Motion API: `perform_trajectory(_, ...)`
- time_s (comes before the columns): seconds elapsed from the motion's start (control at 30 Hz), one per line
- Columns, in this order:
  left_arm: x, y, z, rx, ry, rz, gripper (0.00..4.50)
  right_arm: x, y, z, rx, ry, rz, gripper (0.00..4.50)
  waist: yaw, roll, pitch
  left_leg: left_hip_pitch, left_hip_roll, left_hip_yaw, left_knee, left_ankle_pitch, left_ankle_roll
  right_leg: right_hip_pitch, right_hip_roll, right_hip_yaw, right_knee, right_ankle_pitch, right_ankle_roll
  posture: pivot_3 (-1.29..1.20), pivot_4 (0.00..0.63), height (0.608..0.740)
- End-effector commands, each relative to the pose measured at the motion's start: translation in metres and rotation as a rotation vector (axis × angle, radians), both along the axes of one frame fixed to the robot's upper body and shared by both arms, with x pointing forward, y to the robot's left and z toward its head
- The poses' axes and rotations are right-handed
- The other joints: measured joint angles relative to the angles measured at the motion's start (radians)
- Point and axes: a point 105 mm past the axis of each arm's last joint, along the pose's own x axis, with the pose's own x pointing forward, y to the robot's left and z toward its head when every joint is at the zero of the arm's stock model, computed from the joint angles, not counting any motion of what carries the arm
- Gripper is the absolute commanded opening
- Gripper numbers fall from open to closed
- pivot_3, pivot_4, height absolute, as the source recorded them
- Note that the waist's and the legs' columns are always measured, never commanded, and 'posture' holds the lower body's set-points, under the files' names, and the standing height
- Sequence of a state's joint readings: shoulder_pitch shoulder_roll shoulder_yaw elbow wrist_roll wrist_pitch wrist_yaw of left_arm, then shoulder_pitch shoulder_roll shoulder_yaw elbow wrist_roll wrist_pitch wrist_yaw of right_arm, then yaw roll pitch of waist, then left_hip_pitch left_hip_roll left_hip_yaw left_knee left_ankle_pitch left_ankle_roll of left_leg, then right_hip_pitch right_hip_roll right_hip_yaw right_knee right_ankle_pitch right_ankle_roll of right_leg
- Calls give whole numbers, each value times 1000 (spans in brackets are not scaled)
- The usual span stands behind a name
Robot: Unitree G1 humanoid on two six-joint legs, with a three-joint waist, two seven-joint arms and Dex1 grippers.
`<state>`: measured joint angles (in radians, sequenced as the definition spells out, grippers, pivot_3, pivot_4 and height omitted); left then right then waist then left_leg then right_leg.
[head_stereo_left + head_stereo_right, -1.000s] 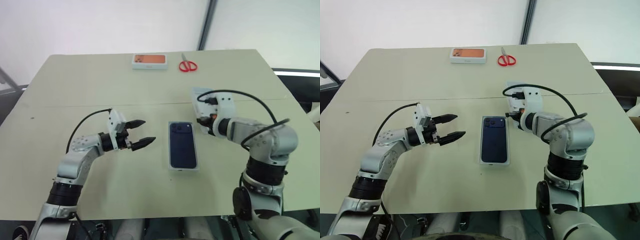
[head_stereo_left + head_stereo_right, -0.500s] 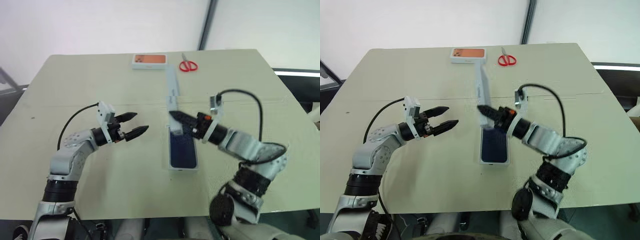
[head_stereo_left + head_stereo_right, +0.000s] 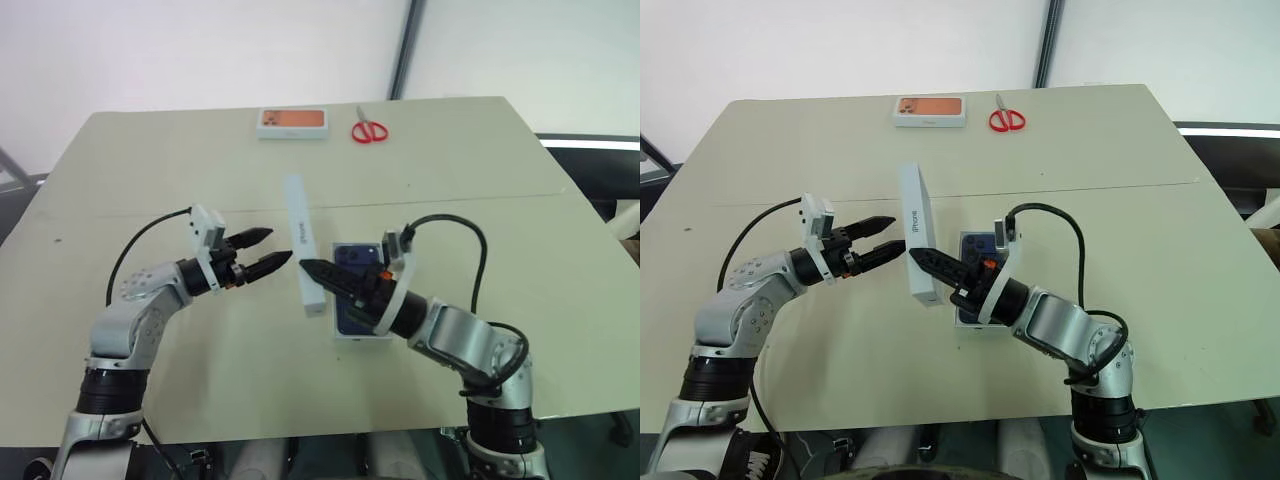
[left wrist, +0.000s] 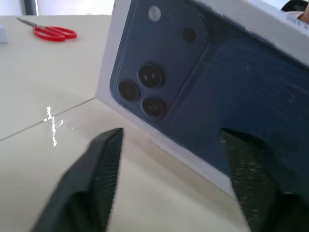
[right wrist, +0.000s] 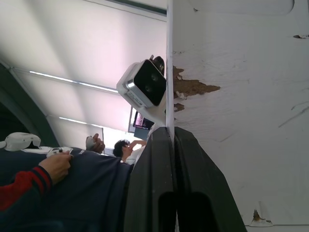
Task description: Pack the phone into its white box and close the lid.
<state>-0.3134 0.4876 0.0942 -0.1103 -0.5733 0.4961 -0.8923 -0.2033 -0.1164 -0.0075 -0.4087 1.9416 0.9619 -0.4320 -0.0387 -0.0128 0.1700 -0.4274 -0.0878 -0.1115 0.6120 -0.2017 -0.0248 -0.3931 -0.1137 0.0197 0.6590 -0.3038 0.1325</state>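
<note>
The navy phone [image 3: 353, 258] lies in the white box [image 3: 345, 338] on the table, partly hidden by my right arm. My right gripper [image 3: 308, 268] is shut on one wall of the lid [image 3: 300, 230] and holds it on edge above the table, just left of the phone. In the right wrist view its fingers [image 5: 154, 183] pinch that wall, with the lid's pale inside [image 5: 231, 96] beside them. My left gripper [image 3: 270, 249] is open, with its tips close to the lid's dark phone-picture face [image 4: 203, 82] and nothing between its fingers [image 4: 96, 179].
A white box with an orange face [image 3: 293, 122] and red scissors [image 3: 367, 131] lie at the table's far edge. A person's hand and red sleeve [image 5: 53, 166] appear in the right wrist view.
My right gripper lifted the lid from the table right of the phone, carried it left across the phone and rolled it onto its edge. My left gripper's fingers have narrowed somewhat.
</note>
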Motion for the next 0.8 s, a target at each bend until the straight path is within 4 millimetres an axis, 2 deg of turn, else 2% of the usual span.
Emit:
perform_trajectory(0.03, -7, 2, 13, -16, -41, -7, 1640, -8, 1, 0, 21, 14, 15, 0, 2, 0, 0, 0, 0, 0, 0, 0, 0, 0, 0, 0, 0, 0, 0, 0, 150, 740)
perform_trajectory(0.13, -12, 3, 11, -17, -39, -16, 125, -10, 2, -6, 26, 46, 12, 0, 1, 0, 0, 0, 0, 0, 0, 0, 0, 0, 0, 0, 0, 0, 0, 0, 150, 740)
perform_trajectory(0.23, -18, 1, 3, -12, -25, -23, 51, -9, 0, -11, 22, 62, 14, 0, 1, 0, 0, 0, 0, 0, 0, 0, 0, 0, 0, 0, 0, 0, 0, 0, 150, 740)
perform_trajectory(0.33, -25, -9, -8, 5, -13, -41, 51, -7, -7, -26, 3, 114, 1, 0, 3, 0, 0, 0, 0, 0, 0, 0, 0, 1, 0, 0, -1, 0, 0, 0, 150, 740)
perform_trajectory(0.6, -31, -36, -26, -6, 27, -86, 51, -5, -15, -38, -13, 149, -1, 0, 26, 0, 0, 0, 0, 0, 0, 0, 0, 2, -1, 0, -2, 0, 0, 0, 150, 740)
perform_trajectory(0.7, -27, -42, -36, 14, 41, -92, 0, -3, -20, -40, -34, 143, -8, 945, 27, 0, 0, 0, 0, 0, 0, 0, 0, 2, -1, 0, -3, 0, -1, 0, 150, 740)
perform_trajectory(0.8, -25, -46, -39, 14, 41, -97, 0, -4, -22, -35, -58, 106, 4, 2347, 26, 0, 0, 0, 0, 0, 0, 0, 0, 2, -1, 0, -3, 0, -1, 0, 150, 740)
